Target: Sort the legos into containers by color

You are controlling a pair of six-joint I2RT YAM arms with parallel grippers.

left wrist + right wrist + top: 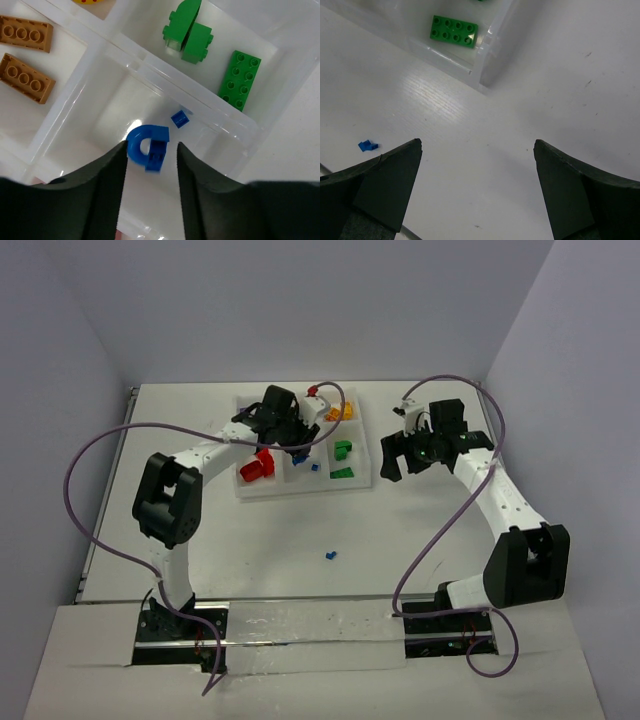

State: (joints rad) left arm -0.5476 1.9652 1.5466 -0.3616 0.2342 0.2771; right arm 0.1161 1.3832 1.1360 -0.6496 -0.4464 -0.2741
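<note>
Down at the bottom middle of my left wrist view, my left pincer (150, 150) hangs over the tray's (200, 97) middle cell with the blue arch (155, 152) between the fingers (100, 190), but there's a gap on its right side, so I'd call it released, not clenched. Makes sense: a little blue brick (179, 118) already lies in that cell, and the green bricks (240, 80) sit at upper right. My right pincer (477, 145) is spread wide and empty over the table (545, 75), probably lined up for the stray blue piece (367, 145) at lower left of its view.
</note>
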